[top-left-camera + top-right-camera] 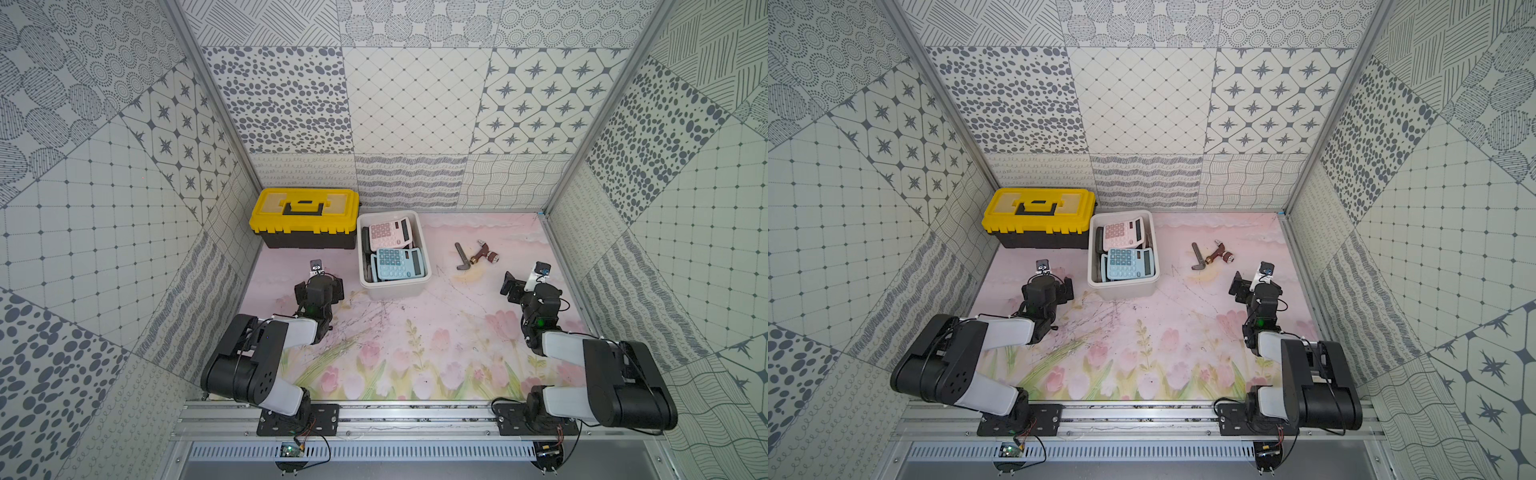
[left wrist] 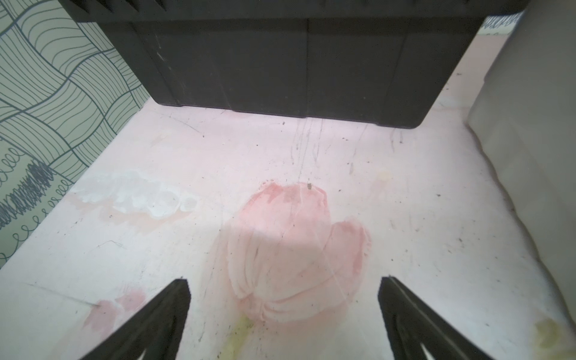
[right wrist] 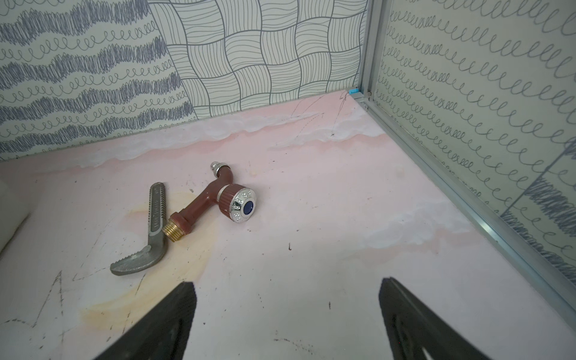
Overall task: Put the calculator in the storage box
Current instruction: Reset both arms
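No calculator lies loose on the mat. The pink calculator (image 1: 390, 233) and blue calculator (image 1: 398, 264) sit inside the storage box (image 1: 395, 291), just beside my left gripper (image 2: 283, 280) on its right. My worry is grabbing the wrench jaw (image 3: 156, 224) or the tap (image 3: 218, 199) ahead of my right gripper (image 3: 286, 283) by mistake. Both grippers are spread wide and empty. Both arms are folded low with fingers angled at the mat, the left facing the toolbox (image 2: 280, 62).
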You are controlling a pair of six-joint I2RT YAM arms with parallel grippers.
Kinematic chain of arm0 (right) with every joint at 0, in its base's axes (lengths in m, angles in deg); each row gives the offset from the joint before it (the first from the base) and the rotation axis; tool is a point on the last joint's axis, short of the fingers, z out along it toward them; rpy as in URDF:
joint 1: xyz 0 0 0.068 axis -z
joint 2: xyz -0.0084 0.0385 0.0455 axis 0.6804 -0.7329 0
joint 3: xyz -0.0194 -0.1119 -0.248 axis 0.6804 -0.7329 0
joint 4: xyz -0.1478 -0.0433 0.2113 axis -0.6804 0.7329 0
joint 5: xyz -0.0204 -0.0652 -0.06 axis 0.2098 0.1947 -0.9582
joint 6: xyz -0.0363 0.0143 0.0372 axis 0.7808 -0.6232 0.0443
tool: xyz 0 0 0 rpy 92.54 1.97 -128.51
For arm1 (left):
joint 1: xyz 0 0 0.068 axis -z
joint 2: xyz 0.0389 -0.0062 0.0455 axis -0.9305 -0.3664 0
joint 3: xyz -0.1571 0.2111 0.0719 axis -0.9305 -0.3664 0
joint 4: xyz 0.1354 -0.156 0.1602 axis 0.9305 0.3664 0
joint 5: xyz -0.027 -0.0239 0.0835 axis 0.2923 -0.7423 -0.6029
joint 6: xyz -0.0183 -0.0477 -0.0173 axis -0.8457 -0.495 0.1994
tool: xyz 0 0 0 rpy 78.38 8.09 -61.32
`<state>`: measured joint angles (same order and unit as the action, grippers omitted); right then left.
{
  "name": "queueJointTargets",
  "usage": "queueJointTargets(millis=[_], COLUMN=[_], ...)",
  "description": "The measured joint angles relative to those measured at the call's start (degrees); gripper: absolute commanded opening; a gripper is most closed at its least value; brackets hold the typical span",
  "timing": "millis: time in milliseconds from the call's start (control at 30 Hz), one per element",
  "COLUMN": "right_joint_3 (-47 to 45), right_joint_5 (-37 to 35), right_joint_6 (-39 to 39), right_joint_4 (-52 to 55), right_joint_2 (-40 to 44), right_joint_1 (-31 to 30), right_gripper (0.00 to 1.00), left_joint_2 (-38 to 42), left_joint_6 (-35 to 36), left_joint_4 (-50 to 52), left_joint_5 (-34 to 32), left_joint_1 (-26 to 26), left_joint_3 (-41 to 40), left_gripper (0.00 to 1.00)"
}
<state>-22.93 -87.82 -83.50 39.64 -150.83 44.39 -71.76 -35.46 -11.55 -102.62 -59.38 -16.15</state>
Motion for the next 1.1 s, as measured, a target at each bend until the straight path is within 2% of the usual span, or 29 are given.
queueJointTargets(millis=[133,433,667,867,1100], right_joint_3=[0.4,7.1,7.1,7.1,7.1], right_joint_5=[1.8,8.6,9.3,9.4,9.4], right_joint_6=[1.1,5.1,5.8,5.9,5.9], right_joint_4=[-3.6,-0.4,1.3,1.6,1.7], right_joint_2=[-7.9,-8.1,-8.1,-8.1,-8.1], right_joint_1=[-0.7,-1.6,-1.8,-1.8,-1.8], right_gripper=[0.97,0.97,0.97,0.97,0.97], left_joint_2=[-0.1,-0.2,-0.4,-1.9,-2.6], left_joint_6=[0.2,0.3,0.1,0.3,0.4], left_joint_4=[-0.9,-1.3,-1.2,-5.2,-7.3], left_joint_5=[0.8,3.0,6.1,10.1,13.2], left_joint_1=[-0.4,-1.6,-3.3,-4.4,-5.0], left_joint_3=[0.0,0.3,1.3,-2.7,-2.8], left_gripper=[1.00,1.00,1.00,1.00,1.00])
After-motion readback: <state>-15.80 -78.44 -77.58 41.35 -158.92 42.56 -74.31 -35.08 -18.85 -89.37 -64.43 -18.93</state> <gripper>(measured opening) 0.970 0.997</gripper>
